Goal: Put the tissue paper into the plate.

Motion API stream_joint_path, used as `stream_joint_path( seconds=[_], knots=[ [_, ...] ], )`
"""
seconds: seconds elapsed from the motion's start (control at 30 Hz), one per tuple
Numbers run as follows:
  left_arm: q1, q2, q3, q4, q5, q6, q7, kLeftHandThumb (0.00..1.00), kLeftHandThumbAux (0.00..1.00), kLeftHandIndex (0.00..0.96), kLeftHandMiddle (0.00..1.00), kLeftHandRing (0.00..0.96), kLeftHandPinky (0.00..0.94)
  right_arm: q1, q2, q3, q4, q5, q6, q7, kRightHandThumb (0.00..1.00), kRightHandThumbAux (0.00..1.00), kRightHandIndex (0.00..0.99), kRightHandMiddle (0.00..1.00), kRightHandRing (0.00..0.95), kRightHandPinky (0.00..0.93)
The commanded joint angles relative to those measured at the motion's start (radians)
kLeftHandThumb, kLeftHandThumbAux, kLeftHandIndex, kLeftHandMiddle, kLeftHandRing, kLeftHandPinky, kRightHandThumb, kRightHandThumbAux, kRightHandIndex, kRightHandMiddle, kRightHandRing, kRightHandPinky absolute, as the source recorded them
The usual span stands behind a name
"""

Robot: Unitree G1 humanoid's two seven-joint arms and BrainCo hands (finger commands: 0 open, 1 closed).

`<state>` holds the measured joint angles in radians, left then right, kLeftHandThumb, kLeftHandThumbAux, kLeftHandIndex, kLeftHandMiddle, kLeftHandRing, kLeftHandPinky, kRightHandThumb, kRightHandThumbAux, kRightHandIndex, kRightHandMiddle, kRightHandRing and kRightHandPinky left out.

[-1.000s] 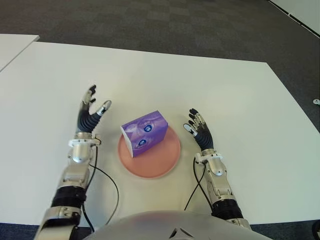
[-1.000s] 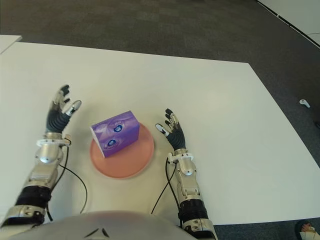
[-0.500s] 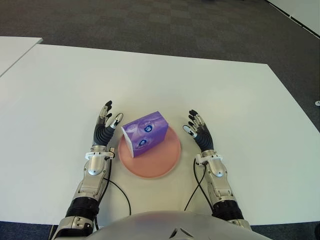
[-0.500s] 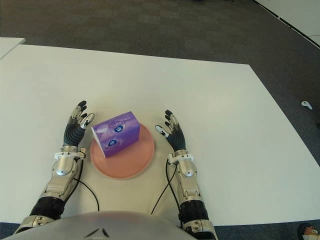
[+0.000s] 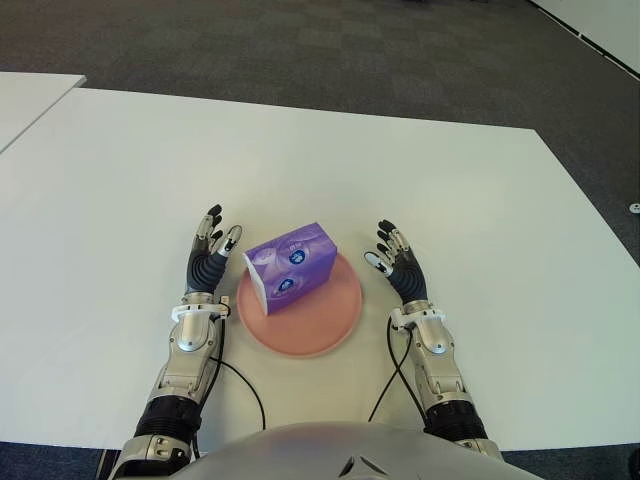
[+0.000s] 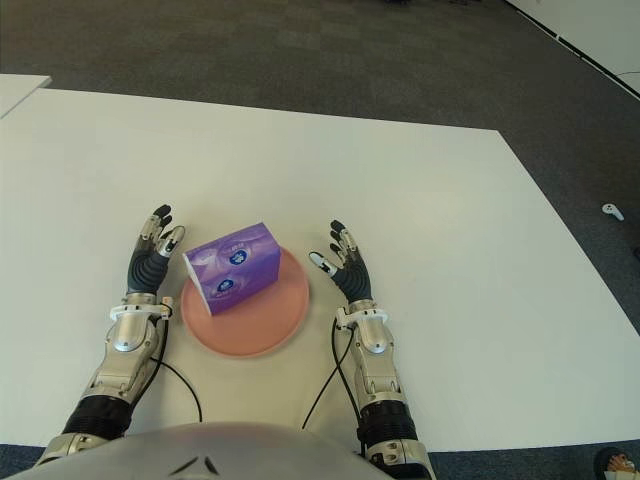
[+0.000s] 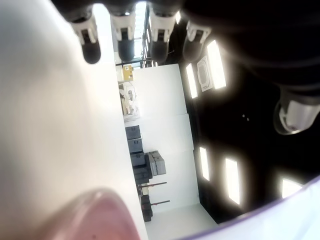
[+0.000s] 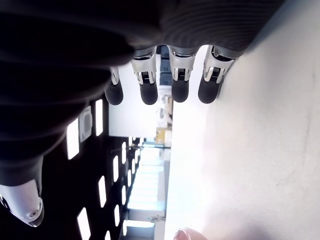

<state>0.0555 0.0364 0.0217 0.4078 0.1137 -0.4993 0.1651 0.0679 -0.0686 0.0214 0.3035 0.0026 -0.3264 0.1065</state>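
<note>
Left eye view is showing the white table [image 5: 480, 200] from above, with both arms reaching forward over it. Starting on the left, the left hand [image 5: 208, 258] is hovering with its fingers [image 5: 212, 222] spread and pointing away from the robot, holding nothing at all. Its thumb tip is sitting just beside the far-left corner of the tissue box [image 5: 290, 265], but I can't tell if they're actually touching. The pink plate [image 5: 335, 325] is lying just to the right of that hand's wrist, close against it.

In the left wrist view the fingertips [image 7: 122, 47] are sticking straight out, open, with a bit of the plate's pink rim and a purple edge of the box showing in the corners.

The purple tissue box is sitting on the plate, over toward the far-left part of it, and its left end is overhanging the rim a little toward the left hand. It's lying between the two hands, nearer the left one.

Over on the right, the right hand [image 5: 398, 265] is hanging just off the plate's right edge, palm turned inward toward the box, fingers [image 8: 148, 91] extended and relaxed, gripping nothing. There's a clear gap between it and the box. A thin black cable is trailing along each forearm.
</note>
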Motion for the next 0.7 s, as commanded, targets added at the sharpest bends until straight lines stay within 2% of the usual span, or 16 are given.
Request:
stream_joint_path(
  seconds=[0.03,0.47,0.7],
  knots=[
    [0.059,-0.018,-0.012,0.024,-0.010,0.022,-0.019,0.000,0.357,0.000,0.000,0.000,0.000,0.105,0.010,0.018,0.132,-0.014,0.132,0.003,0.058,0.589,0.026,0.034,0.033,0.078],
    [0.095,-0.034,0.002,-0.013,-0.044,0.032,-0.029,0.000,0.378,0.000,0.000,0.000,0.000,0.101,0.011,0.024,0.132,-0.017,0.127,0.006,0.051,0.583,0.007,0.035,0.032,0.064],
    [0.064,0.013,0.047,0.076,-0.083,0.001,-0.056,0.000,0.398,0.000,0.000,0.000,0.000,0.100,0.016,0.024,0.131,-0.016,0.126,0.002,0.046,0.586,0.004,0.031,0.030,0.067]
  ],
)
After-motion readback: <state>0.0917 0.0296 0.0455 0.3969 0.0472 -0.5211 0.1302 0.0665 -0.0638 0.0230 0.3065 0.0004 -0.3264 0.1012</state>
